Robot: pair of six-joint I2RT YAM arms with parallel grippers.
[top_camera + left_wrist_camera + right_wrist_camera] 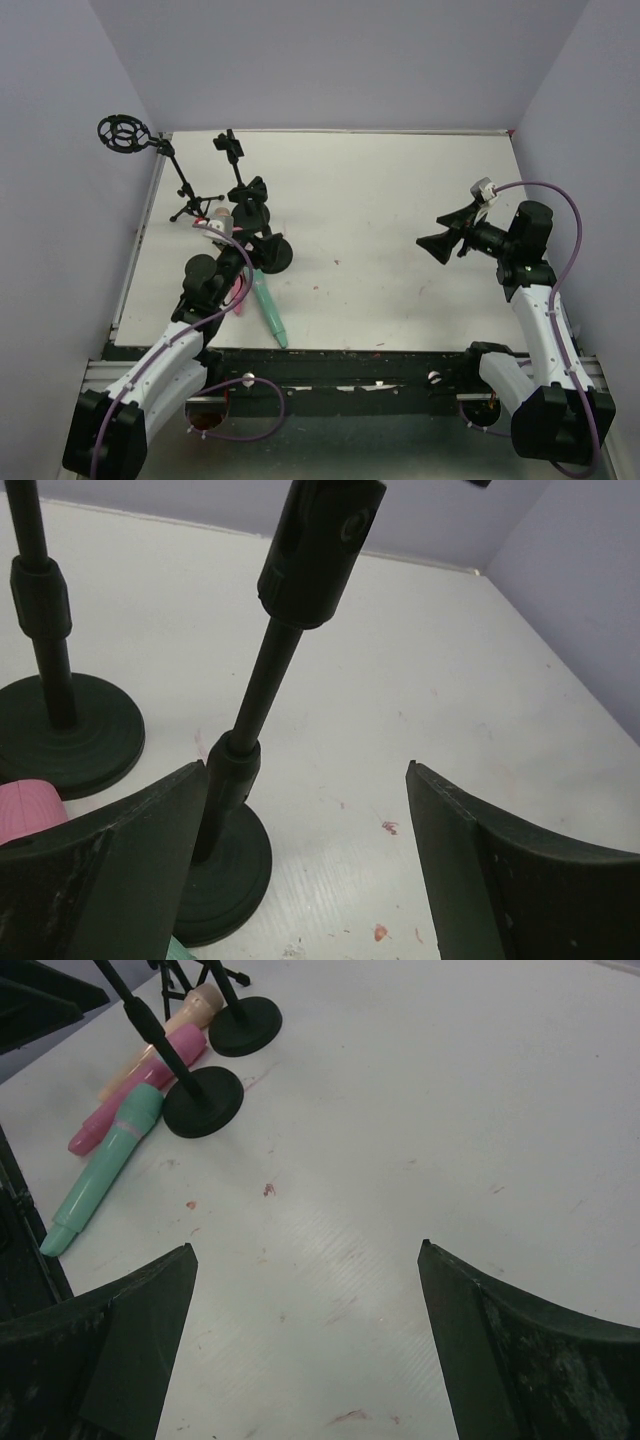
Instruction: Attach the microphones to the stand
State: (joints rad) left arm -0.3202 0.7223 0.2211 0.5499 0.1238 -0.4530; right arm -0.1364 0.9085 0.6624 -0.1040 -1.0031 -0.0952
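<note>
Left claw (308, 772), right claw (307, 1248) gaping empty, mint microphone (105, 1165), pink microphone (120, 1110), peach microphone (207, 1002) flat

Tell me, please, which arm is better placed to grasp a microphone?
Likely left: its open left gripper hovers by the stands, beside the pink microphone and green microphone; the right gripper is far across the table.

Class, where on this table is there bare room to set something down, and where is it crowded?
Bare: the middle of the table, between the stands and the right claw. Crowded: the left side, where stands, three microphones and the left claw bunch together.
</note>
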